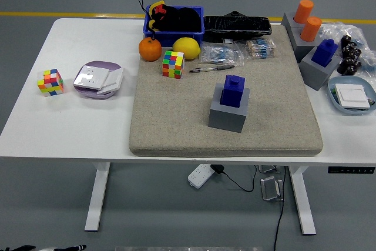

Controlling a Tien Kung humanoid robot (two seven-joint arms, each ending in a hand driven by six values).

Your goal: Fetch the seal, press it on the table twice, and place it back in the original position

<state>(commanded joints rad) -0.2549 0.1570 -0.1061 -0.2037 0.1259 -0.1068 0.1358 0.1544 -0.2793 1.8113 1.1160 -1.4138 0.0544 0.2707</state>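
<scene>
A dark blue seal (233, 90) stands upright in a grey block holder (229, 111) near the middle of a beige felt mat (176, 121) on the white table (70, 121). A second blue seal (324, 52) sits in another grey holder (316, 70) at the right edge of the mat. Two orange seals (306, 20) stand in a grey holder at the back right. Neither robot hand is over the table; nothing touches the seals.
A colour cube (173, 64), pen (210, 69), orange (150, 49), lemon (186, 47), blue bin (174, 20) and bagged items (238, 53) lie along the mat's back. A second cube (50, 82) and purple dish (97, 79) are at left. A blue dish (351, 95) is at right.
</scene>
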